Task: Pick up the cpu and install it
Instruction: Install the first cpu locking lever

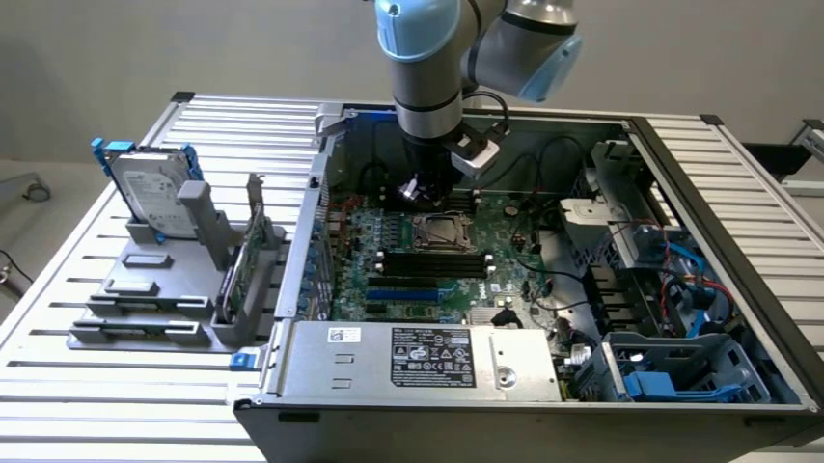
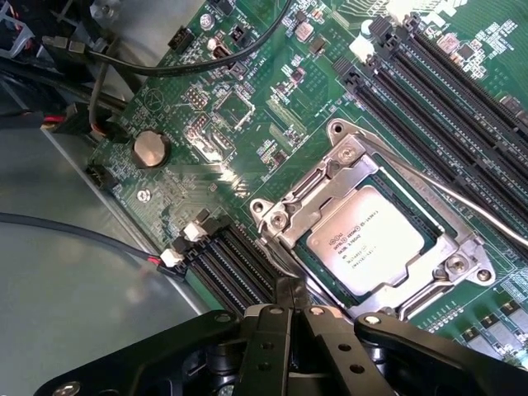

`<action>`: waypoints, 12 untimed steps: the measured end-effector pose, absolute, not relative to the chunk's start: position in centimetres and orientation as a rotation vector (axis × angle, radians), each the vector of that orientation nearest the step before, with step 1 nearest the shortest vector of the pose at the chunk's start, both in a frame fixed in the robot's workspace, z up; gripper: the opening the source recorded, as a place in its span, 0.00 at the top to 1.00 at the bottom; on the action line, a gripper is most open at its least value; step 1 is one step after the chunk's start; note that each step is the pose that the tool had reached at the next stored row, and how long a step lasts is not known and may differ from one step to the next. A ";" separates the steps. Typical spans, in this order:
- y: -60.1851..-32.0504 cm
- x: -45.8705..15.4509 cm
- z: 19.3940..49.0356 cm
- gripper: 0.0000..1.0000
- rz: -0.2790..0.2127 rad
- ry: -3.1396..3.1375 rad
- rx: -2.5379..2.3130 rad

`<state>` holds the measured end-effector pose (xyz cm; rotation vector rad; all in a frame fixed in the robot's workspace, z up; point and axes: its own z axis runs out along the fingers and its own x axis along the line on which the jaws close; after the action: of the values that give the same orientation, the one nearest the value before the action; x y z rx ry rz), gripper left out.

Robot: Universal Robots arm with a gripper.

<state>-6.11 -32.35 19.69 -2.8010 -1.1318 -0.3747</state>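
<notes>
The cpu (image 2: pixel 371 239) already lies flat in its socket (image 2: pixel 375 227) on the green board (image 2: pixel 239 157), with the metal frame around it, so it looks put in place. The claw (image 2: pixel 290 307) sits just beside the socket's edge, pinched tight with nothing in it. In the exterior view, the claw (image 1: pixel 422 189) hangs above the socket (image 1: pixel 442 231), mid-frame inside the open computer case (image 1: pixel 721 193). Long black slots and wires crowd close, leaving little room.
</notes>
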 end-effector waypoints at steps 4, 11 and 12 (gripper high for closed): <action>-32.3 -6.1 19.7 0.89 -0.375 -1.132 -2.801; -32.3 -6.0 19.6 0.89 -0.375 -1.132 -2.801; -32.3 -6.0 19.6 0.89 -0.375 -1.132 -2.801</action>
<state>-5.97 -32.29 19.65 -2.8009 -1.1317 -0.3748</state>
